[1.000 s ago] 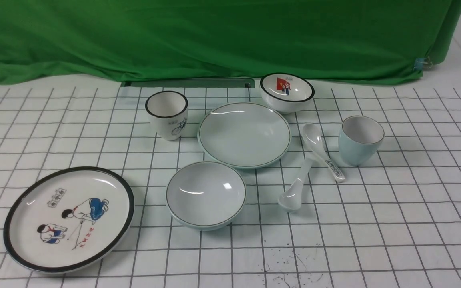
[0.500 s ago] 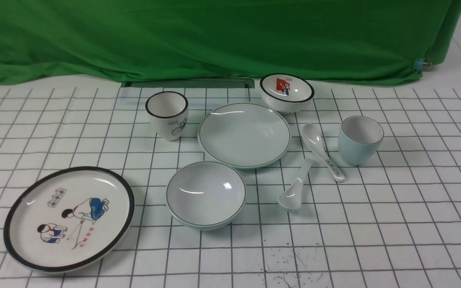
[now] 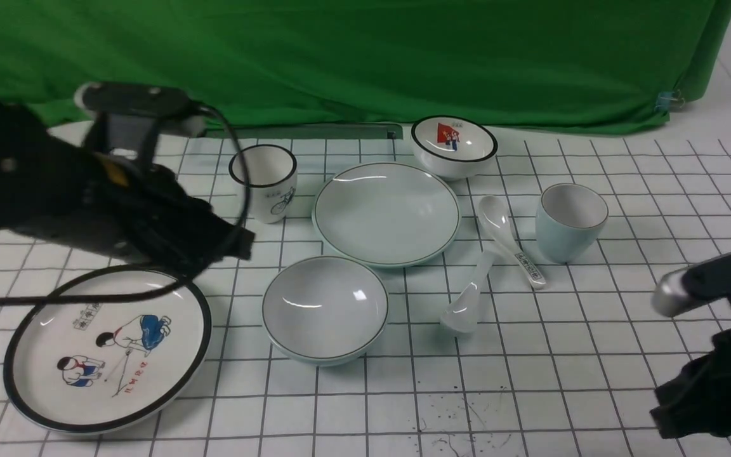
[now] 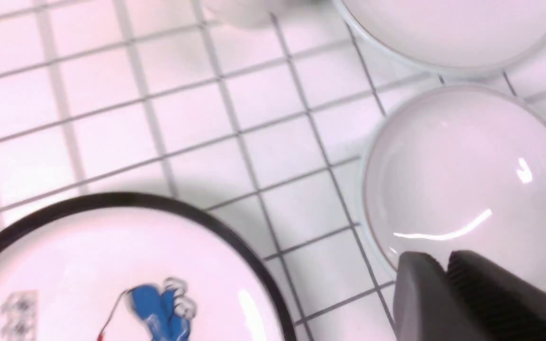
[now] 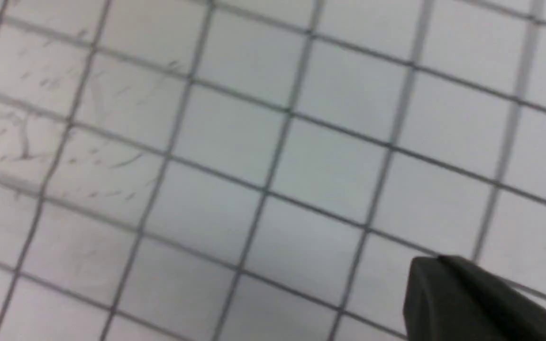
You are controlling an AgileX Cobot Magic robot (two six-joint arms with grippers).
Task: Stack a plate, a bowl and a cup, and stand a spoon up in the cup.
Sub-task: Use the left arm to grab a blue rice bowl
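Quickly, your left gripper (image 4: 446,259): jaws pressed together or nearly so, a thin seam between the fingers, nothing held. It hangs over the desk's left half, past the far rim of the cartoon plate (image 3: 105,349) and beside the bowl (image 3: 325,308). From the left wrist view its tips line up with the bowl's rim; contact can't be told.

Your right gripper (image 5: 436,265): clenched, empty, over bare grid near the desk's near right corner, apart from all the dishes.

Nothing is stacked.
- The plate (image 3: 386,212) lies flat mid-desk, toward the far edge.
- The bowl sits upright just on the plate's near side, rims almost meeting.
- The cup (image 3: 568,222) stands upright toward the right edge.
- The spoon (image 3: 470,295) lies between bowl and cup, scoop toward the near edge, its handle end meeting the labelled spoon (image 3: 511,238).
- The bicycle cup (image 3: 264,181) stands left of the plate.
- The small picture bowl (image 3: 454,146) sits by the far edge.
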